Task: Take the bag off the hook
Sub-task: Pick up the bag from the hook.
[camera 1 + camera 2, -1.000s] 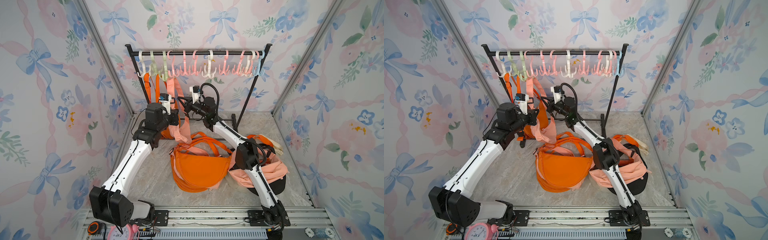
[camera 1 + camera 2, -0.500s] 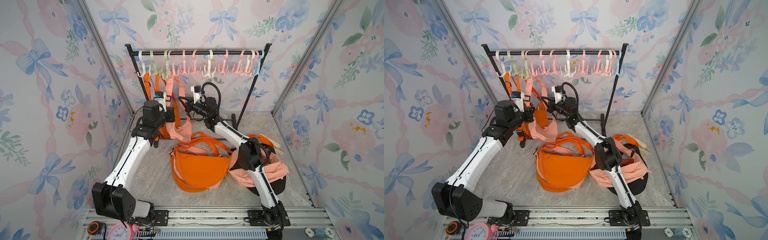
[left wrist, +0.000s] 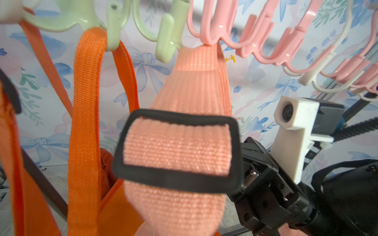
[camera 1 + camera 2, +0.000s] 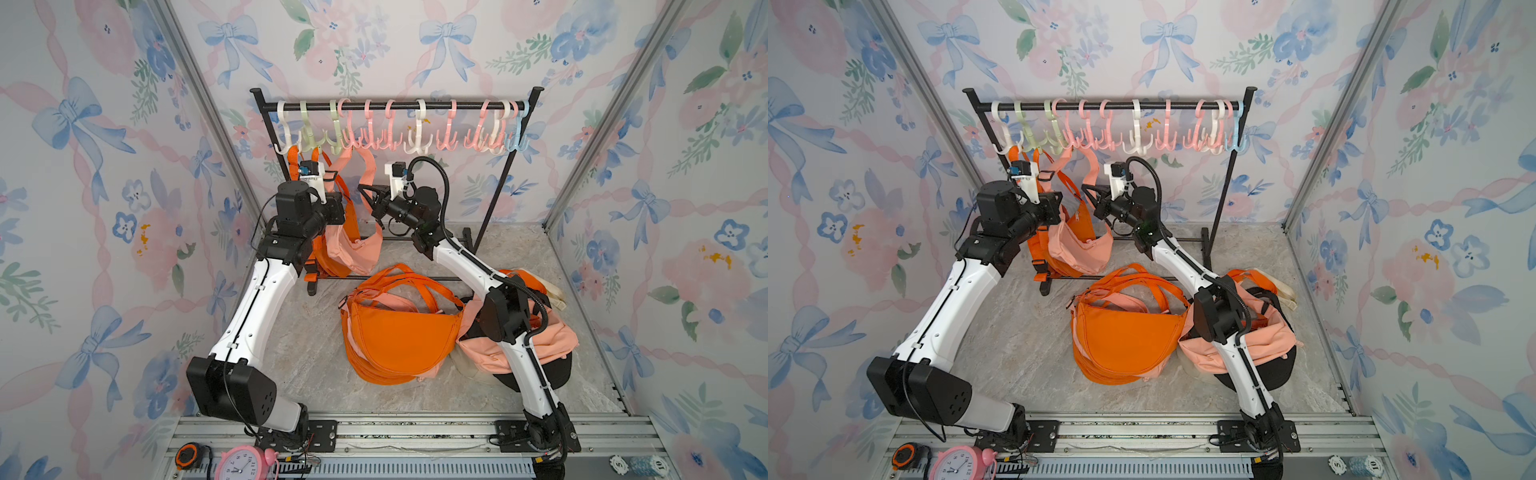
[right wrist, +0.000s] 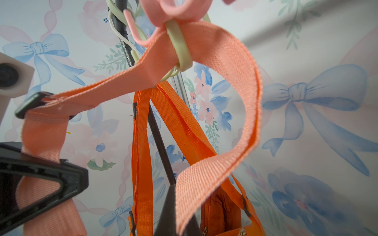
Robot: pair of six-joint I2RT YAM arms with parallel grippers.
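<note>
A peach bag hangs low by its strap, which loops over a pink hook near the rail's left end. My left gripper is shut on the strap just below its black buckle. My right gripper is shut on the strap's other run. The two grippers stand close together under the hook. A green hook crosses the strap's top in the right wrist view.
Orange bags hang by orange straps from the green and white hooks just left. The black rail carries several more hooks. Orange and peach bags lie piled on the floor. A pink clock sits at the front.
My left gripper has risen and drawn back toward the rail with the strap in it. The right gripper has risen too.
</note>
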